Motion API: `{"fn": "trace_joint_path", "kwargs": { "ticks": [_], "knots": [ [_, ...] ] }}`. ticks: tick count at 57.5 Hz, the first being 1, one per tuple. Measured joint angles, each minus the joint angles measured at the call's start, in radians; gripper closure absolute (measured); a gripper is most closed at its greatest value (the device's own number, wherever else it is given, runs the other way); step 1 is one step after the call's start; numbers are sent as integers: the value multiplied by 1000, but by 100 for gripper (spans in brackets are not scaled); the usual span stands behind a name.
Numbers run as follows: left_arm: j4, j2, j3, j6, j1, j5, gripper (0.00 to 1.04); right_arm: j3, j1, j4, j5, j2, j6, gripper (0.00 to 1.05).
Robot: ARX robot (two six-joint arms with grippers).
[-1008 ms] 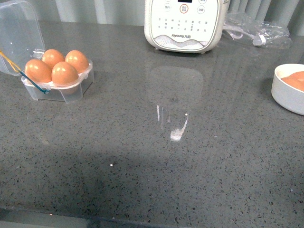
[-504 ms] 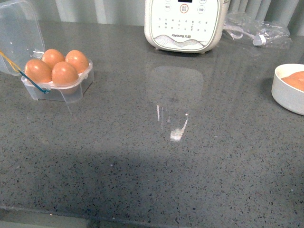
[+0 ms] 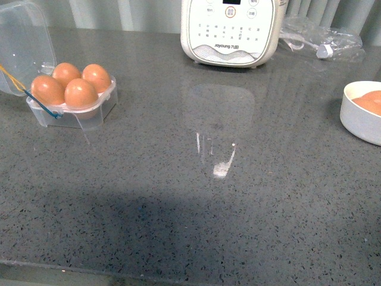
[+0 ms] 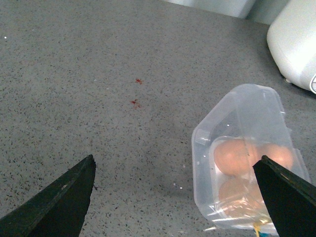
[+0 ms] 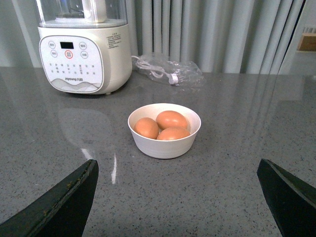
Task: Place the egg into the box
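The clear box (image 3: 72, 110) sits at the table's far left with its lid (image 3: 22, 44) open; brown eggs (image 3: 80, 92) fill its cells. It shows in the left wrist view (image 4: 247, 168), seen through the lid. My left gripper (image 4: 175, 197) is open and empty, above the table beside the box. A white bowl (image 5: 164, 139) holds three brown eggs (image 5: 171, 120); it sits at the right edge in the front view (image 3: 360, 119). My right gripper (image 5: 177, 197) is open and empty, short of the bowl. Neither arm shows in the front view.
A white kitchen appliance (image 3: 231, 30) stands at the back centre, also in the right wrist view (image 5: 84, 49). A clear plastic bag with a cable (image 3: 321, 39) lies at the back right. Grey curtains hang behind the stone table (image 3: 196, 196).
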Motion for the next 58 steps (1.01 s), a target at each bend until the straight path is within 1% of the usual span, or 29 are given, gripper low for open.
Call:
{"fn": "trace_joint_path", "kwargs": {
  "ticks": [13,36,50,58],
  "knots": [
    [32,51,5,17,-43,-43,7,0,0,0,0,0,0,7],
    [49,65,15,32,-112,-60,7,0,0,0,0,0,0,7],
    [34,-45,-103,63,-216,-58,7,0,0,0,0,0,0,7],
    [19,-90,-140,81,-262,-58,7,0,0,0,0,0,0,7]
  ]
}}
